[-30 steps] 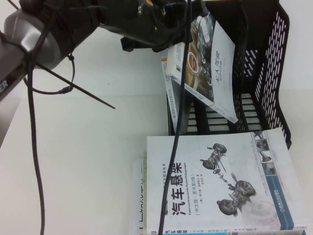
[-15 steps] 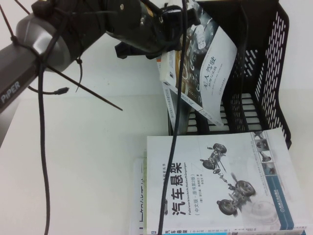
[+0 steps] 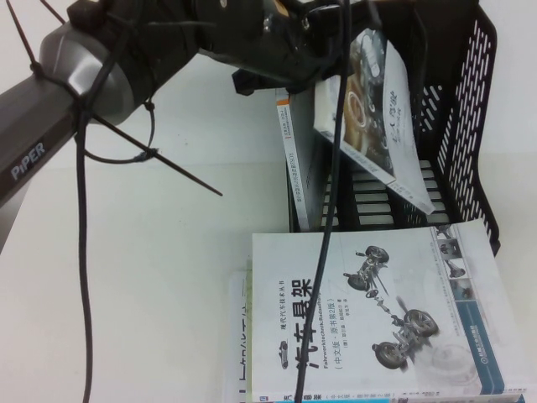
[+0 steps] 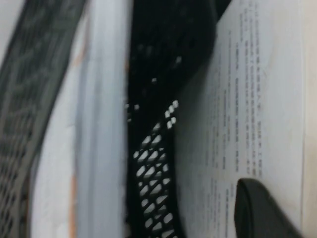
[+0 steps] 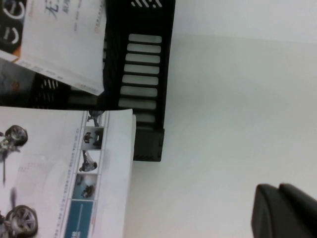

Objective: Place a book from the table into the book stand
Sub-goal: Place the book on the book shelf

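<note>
My left gripper is shut on the top edge of a book on driverless driving. It holds the book tilted inside the black mesh book stand, lower corner down in a middle slot. In the left wrist view one black finger presses on the book's white printed face; the other finger is hidden behind it. My right gripper is shut and empty above bare table, to the right of the stand. It is out of the high view.
A thin book stands upright in the stand's left slot, and it also shows in the left wrist view. A stack of books topped by a white car-suspension book lies in front of the stand. Cables hang across the view.
My left gripper has carried the held book to the right. The book now sits more upright, past the left divider. The stack has not moved.
</note>
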Tool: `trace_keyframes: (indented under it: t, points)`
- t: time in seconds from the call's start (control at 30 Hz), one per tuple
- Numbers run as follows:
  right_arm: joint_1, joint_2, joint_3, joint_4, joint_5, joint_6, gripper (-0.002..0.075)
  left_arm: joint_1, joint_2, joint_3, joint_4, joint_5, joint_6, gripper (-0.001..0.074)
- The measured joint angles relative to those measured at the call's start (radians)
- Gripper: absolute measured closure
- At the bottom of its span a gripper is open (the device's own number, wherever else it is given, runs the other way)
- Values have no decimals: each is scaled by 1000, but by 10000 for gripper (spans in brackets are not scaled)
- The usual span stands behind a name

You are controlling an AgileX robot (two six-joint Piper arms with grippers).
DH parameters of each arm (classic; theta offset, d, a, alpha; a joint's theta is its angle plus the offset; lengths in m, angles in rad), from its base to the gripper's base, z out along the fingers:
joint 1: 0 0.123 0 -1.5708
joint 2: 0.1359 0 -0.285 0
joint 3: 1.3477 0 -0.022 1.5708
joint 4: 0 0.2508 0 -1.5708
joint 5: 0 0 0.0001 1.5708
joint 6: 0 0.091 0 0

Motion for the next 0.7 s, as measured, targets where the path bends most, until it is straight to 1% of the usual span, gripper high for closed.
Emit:
trace_keyframes:
  t: [0.13, 0.27, 0.57, 0.7]
  points:
    - [0, 0, 0, 7, 0, 0, 720, 0, 2, 0, -49, -22, 93, 636]
    - [0, 0, 0, 19, -4, 0, 720, 0, 7, 0, -35, -24, 113, 636]
    - [0, 0, 10, 31, -37, 0, 720, 0, 13, 0, 88, 0, 42, 636]
    - [0, 0, 10, 33, -41, 0, 720, -5, 13, 0, 185, 13, -42, 636]
